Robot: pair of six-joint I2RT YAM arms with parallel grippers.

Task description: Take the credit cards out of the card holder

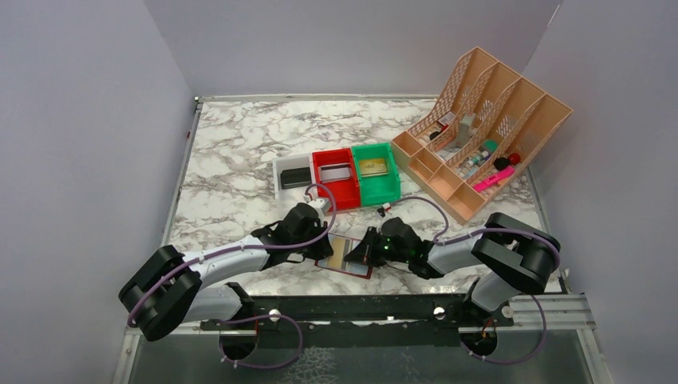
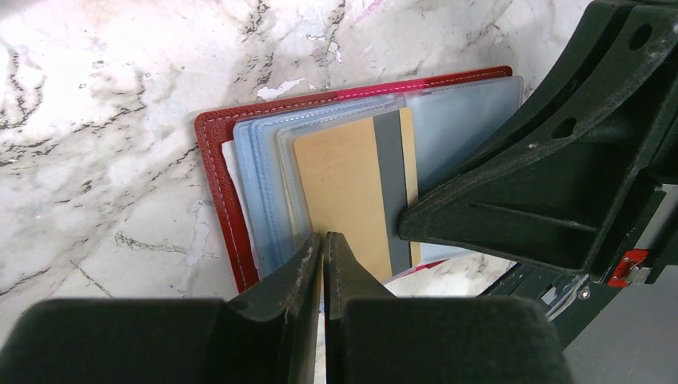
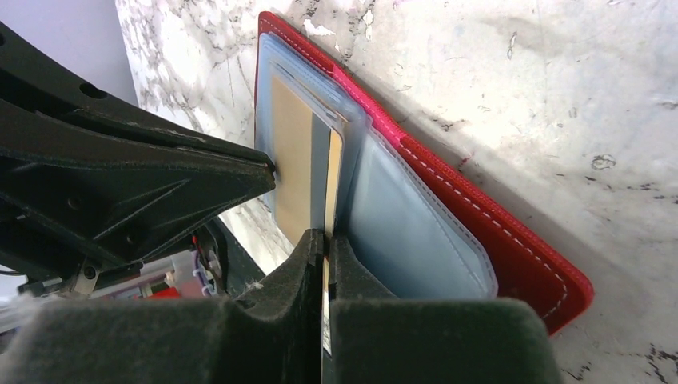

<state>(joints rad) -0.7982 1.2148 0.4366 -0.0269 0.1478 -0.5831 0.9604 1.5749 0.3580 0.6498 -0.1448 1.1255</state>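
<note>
The dark-red card holder (image 1: 344, 270) lies open on the marble table near its front edge, its light-blue pockets facing up (image 2: 214, 172) (image 3: 512, 248). A gold card with a grey stripe (image 2: 344, 184) (image 3: 292, 168) sticks partly out of a pocket. My left gripper (image 1: 321, 250) (image 2: 324, 238) is shut on the edge of a light-blue pocket leaf of the holder. My right gripper (image 1: 364, 253) (image 3: 324, 236) is shut on the edge of the gold card, and a thin sliver of card shows between its jaws. The two grippers face each other across the holder.
Three small bins stand in a row behind the holder: a white one (image 1: 280, 166) with a black card, a red one (image 1: 345, 196) with a grey card, and a green one (image 1: 382, 190) with a gold card. A peach desk organizer (image 1: 512, 112) stands at the back right.
</note>
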